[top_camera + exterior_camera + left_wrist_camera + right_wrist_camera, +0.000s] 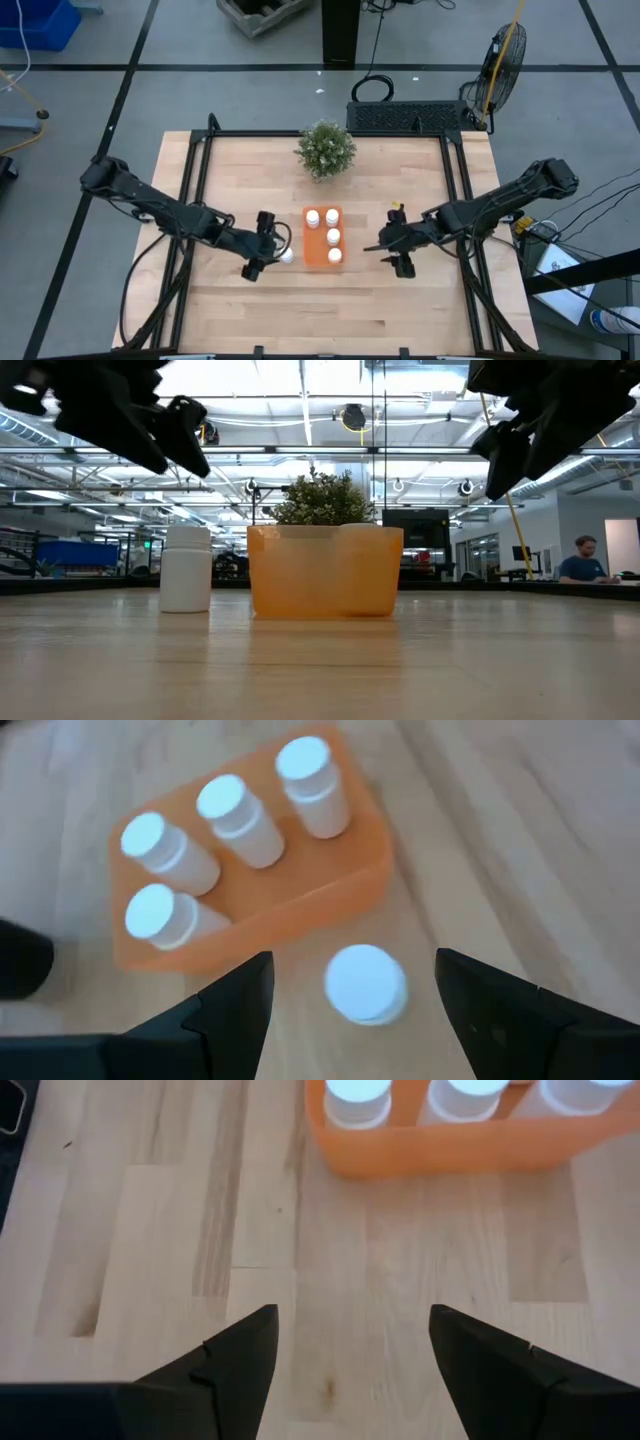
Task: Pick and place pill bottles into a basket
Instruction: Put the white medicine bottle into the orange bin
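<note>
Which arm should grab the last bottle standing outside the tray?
Left. The left gripper hangs open right over that bottle, beside the orange tray; the right gripper is across the tray.

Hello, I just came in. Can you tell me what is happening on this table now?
A two-armed robot is putting pill bottles into the orange basket. Four bottles stand in it already. The fifth bottle stands upright on the table beside the basket, and the left tool hangs open above it, one finger on each side, not gripping it. The right tool hangs open and empty over bare wood on the basket's other side.
</note>
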Controlling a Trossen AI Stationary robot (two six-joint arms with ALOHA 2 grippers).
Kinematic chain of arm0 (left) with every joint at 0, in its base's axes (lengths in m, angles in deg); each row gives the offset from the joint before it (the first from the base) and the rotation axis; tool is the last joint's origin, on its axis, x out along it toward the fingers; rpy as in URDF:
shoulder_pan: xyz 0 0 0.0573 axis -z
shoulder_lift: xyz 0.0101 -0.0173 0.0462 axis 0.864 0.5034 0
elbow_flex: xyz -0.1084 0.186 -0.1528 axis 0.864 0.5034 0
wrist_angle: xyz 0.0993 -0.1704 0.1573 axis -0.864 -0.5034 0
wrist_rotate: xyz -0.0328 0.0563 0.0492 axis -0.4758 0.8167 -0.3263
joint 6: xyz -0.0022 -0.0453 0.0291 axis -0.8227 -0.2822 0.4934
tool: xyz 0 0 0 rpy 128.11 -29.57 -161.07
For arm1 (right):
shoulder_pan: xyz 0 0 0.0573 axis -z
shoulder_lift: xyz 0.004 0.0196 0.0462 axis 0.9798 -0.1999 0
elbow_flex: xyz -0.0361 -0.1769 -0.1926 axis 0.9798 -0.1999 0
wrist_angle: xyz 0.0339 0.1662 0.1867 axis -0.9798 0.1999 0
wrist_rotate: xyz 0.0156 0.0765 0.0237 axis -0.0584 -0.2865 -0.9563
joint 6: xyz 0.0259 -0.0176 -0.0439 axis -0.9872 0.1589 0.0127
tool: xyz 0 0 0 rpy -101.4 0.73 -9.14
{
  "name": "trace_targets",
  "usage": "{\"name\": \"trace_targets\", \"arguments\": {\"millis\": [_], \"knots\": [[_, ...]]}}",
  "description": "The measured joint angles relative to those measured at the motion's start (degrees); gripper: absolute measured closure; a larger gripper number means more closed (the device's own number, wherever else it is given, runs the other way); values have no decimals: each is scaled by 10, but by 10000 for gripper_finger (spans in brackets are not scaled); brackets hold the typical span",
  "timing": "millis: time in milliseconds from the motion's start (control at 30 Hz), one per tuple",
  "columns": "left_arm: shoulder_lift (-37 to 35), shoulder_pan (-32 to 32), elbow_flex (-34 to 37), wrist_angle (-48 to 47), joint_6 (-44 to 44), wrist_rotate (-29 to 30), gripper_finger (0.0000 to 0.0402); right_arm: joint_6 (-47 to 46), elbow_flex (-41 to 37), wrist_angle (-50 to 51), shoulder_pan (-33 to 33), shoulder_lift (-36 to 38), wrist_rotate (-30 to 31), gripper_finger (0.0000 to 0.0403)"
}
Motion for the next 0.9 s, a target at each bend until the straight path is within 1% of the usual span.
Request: {"name": "trace_targets", "arguments": {"millis": [67,133,200,367,533,767,900], "knots": [[6,-16,0,4,-12,-6,119,-8,0,-1,0,0,-10,149],[14,-31,0,13,-21,-33,119,-10,0,0,0,0,-14,149],[20,-38,0,15,-25,-54,119,-10,0,0,0,0,-14,149],[28,-45,0,19,-30,-78,119,-9,0,-1,4,0,-14,149],[34,-45,0,25,-33,-82,119,-9,0,-1,4,0,-13,149],[74,-45,0,36,-48,-88,118,-9,0,-1,4,0,-13,149],[78,-48,0,48,-50,-87,106,-9,0,0,4,0,-13,149]]}}
